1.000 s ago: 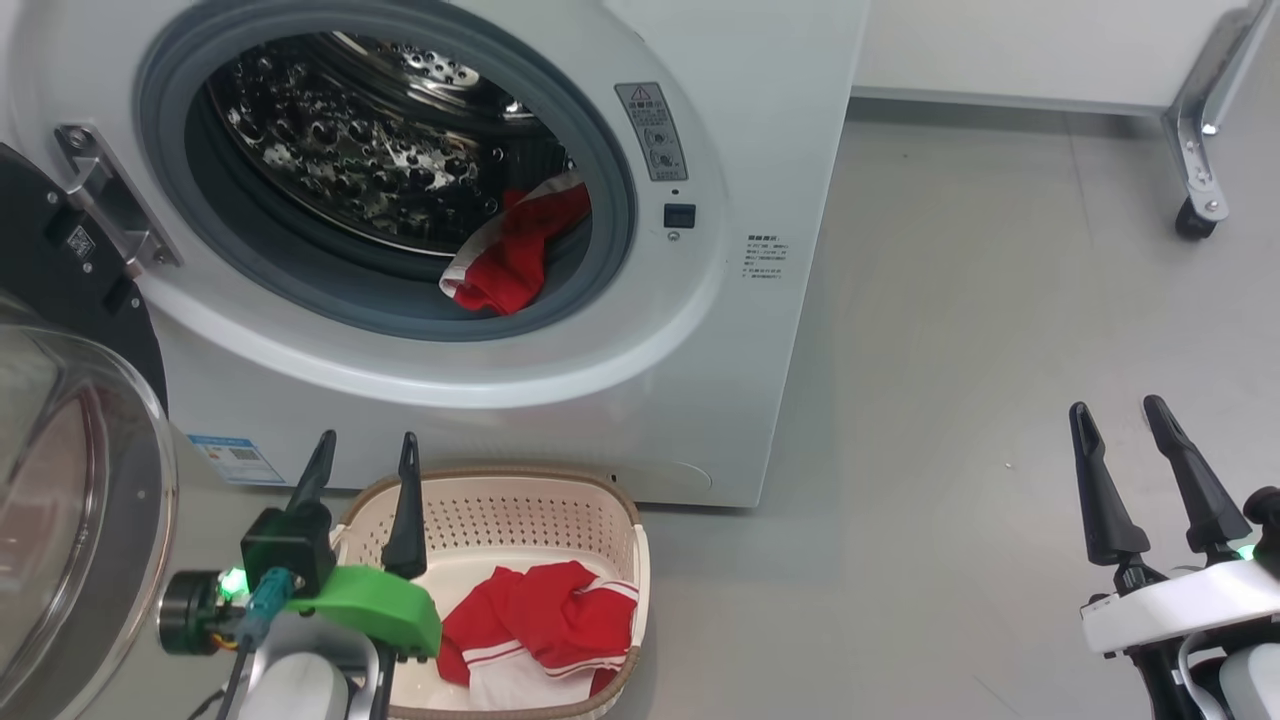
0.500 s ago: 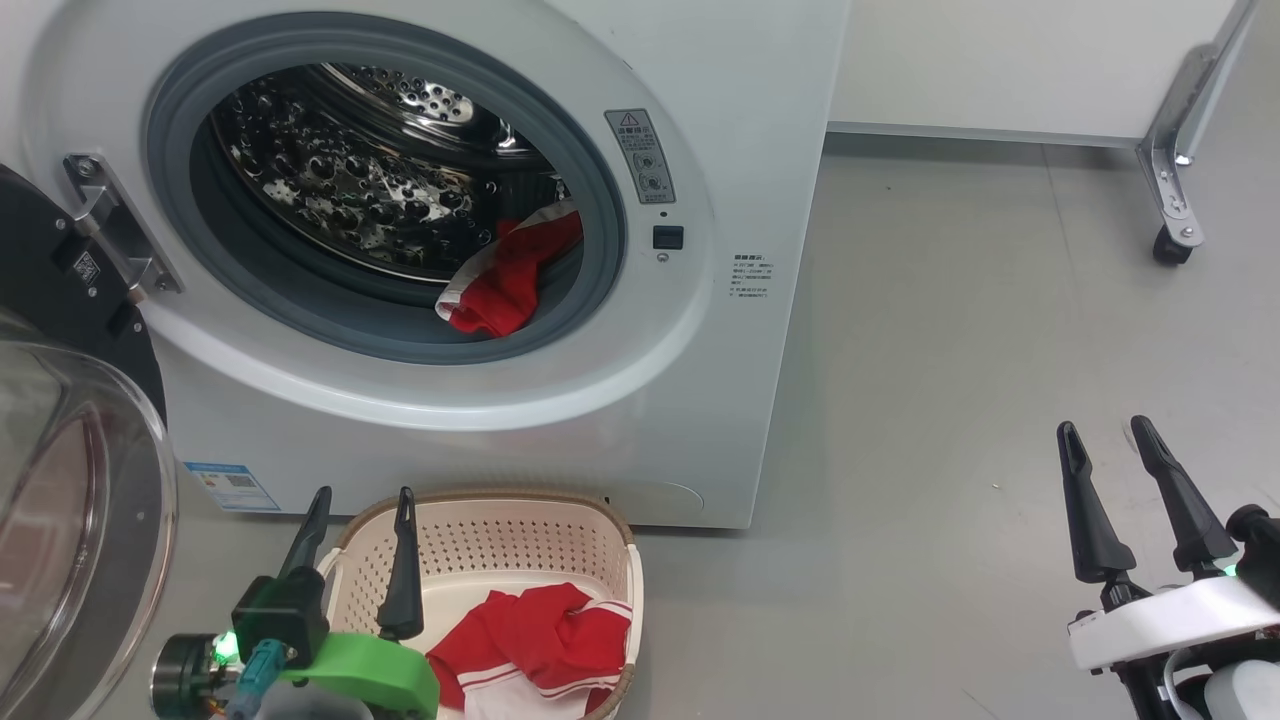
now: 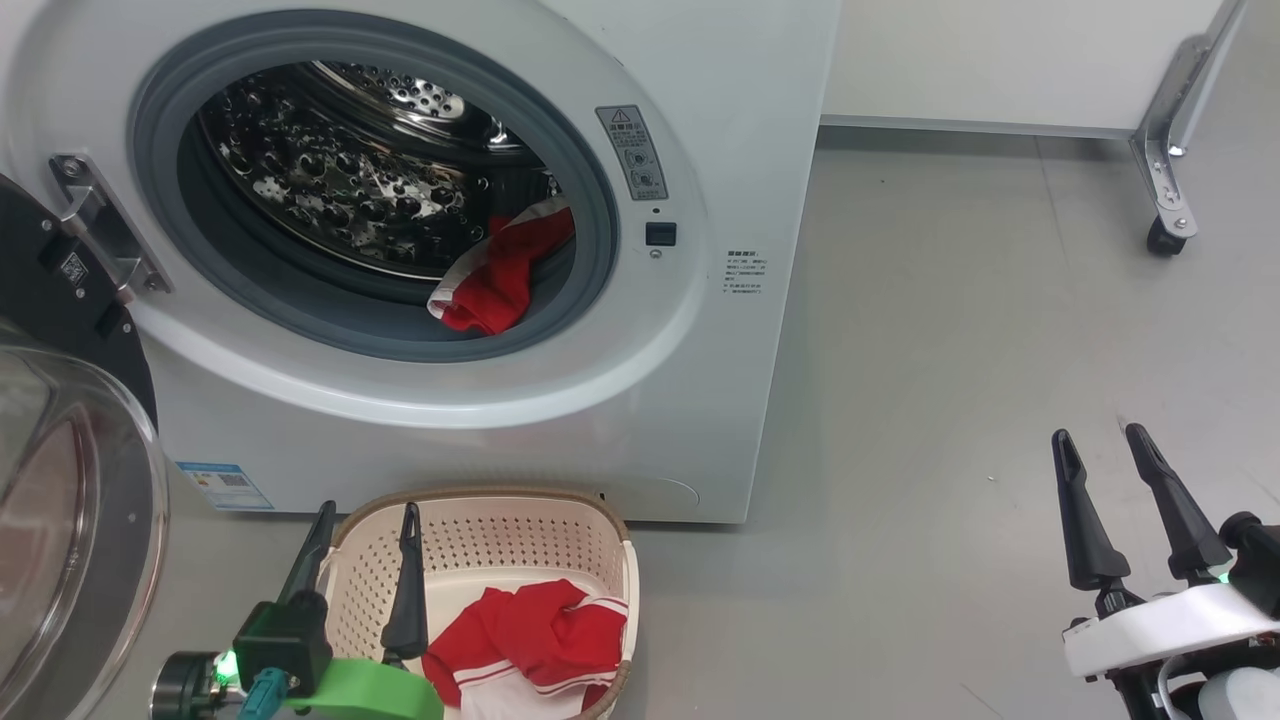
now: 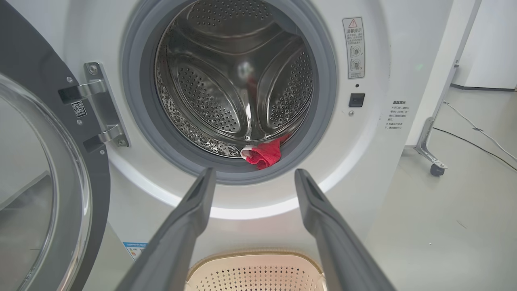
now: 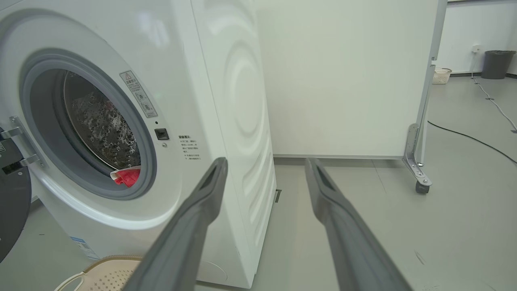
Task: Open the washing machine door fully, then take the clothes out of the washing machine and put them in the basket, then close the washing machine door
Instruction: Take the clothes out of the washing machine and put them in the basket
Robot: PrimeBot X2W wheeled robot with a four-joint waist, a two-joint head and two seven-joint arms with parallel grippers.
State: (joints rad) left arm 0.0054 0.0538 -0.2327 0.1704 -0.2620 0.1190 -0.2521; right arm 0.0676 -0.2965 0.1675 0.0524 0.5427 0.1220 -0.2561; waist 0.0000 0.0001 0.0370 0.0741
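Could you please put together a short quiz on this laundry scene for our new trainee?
1. True or false: the washing machine door stands open.
2. Look at the drum and the basket. Where do red clothes lie? A) in the drum alone; B) in the basket alone; C) in both.
3. What does the left gripper hold?

Key: 1 true. 2 C. 3 nothing; it is open and empty.
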